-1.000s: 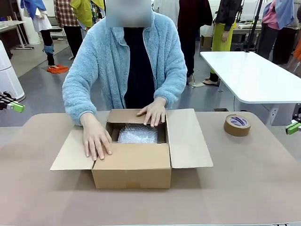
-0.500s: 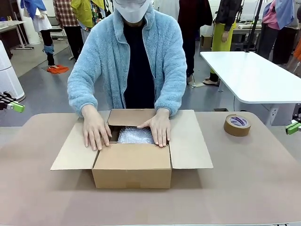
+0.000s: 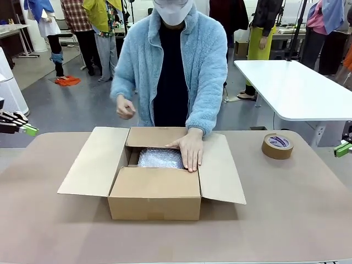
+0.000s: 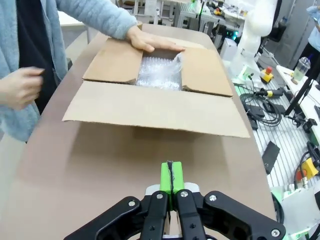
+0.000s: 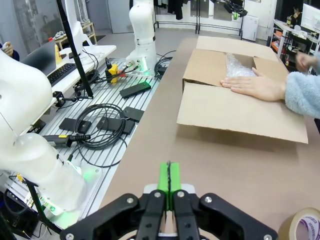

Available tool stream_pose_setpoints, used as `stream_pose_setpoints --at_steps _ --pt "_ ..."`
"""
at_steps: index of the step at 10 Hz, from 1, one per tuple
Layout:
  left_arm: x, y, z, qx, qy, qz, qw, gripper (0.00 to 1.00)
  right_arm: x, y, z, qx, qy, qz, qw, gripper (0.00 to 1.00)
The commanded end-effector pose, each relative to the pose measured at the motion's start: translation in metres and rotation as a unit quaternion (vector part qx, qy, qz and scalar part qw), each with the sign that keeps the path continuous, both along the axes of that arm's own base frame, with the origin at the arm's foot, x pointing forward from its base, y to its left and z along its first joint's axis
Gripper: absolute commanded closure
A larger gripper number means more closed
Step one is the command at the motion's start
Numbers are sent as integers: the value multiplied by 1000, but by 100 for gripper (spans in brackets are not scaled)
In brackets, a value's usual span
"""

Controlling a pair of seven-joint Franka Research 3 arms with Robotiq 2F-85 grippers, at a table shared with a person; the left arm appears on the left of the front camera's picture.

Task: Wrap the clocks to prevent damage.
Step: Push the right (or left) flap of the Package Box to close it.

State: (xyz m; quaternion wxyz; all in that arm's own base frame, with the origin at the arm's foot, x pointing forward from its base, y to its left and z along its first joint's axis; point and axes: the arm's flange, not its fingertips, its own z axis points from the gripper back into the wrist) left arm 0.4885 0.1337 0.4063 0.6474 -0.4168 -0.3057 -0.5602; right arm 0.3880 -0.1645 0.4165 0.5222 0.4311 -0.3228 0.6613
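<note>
- The clocks show as one bubble-wrapped parcel (image 3: 158, 158), whitish and flat, lying down inside the open cardboard box (image 3: 154, 202) at the middle of the worktop (image 3: 286, 214). Taking 12 o'clock as the person's side, it sits in the box's 12 o'clock half.
- The person's flat hand (image 3: 190, 149) lies over the parcel's 3 o'clock edge, where the opening meets the side flap. The raised hand (image 3: 125, 106) is curled in the air out past 11 o'clock, touching nothing.
- By the look of it the parcel should be light, and soft and springy on the outside. What is within is hard and breakable, and the clear film is likely slick under green pads.
- I would take hold across its short width near the middle, gently enough not to crush the bubbles or press on a clock face. The box walls crowd it, so a straight drop from above seems the only clean way in.
- The left pincer (image 3: 28, 130) hangs off the worktop's 9 o'clock edge, well apart from the box, its pads clenched together on nothing.
- The right pincer (image 3: 342, 148) sits at the 3 o'clock edge, likewise clenched and empty. A brown tape roll (image 3: 277, 146) lies between it and the box, at about 2 o'clock.
</note>
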Motion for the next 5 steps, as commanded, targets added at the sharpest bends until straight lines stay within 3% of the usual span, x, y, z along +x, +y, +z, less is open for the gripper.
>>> stream_pose_setpoints --at_steps 1,3,5 --pt "5 -11 -30 16 -33 -33 999 100 -3 2 -1 6 -1 0 1000 99" --pt "8 -24 -59 33 -85 -34 995 100 -3 2 -1 6 -1 0 1000 99" --pt "9 -33 -74 35 -85 -38 995 100 -3 2 -1 6 -1 0 1000 99"
